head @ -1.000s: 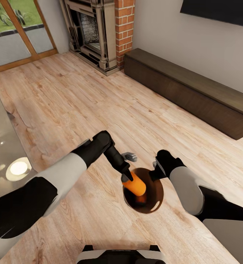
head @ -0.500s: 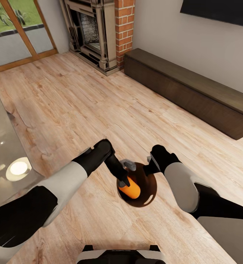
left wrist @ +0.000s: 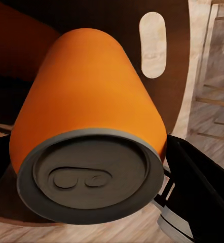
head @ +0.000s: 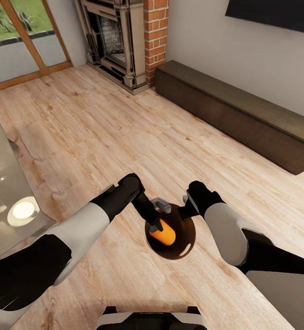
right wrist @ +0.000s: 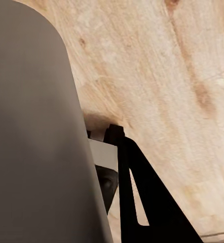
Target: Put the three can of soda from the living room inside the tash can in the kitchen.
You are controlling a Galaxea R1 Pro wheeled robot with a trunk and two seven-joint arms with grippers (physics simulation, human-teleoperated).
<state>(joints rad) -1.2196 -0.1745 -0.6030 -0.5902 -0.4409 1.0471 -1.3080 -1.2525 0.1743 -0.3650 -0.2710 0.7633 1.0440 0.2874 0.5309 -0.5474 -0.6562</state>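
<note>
Your left gripper (head: 157, 226) clamps the soda can (head: 163, 234) over the trash can (head: 181, 245) mouth, long axis tilted, tab end toward the wrist; your right gripper (head: 187, 211) grips its rim.

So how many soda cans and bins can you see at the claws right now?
Orange soda cans: 1, soda can held by the left claw over the bin mouth
Dark brown trash cans: 1, trash can gripped at the rim by the right claw
Total: 2
</note>
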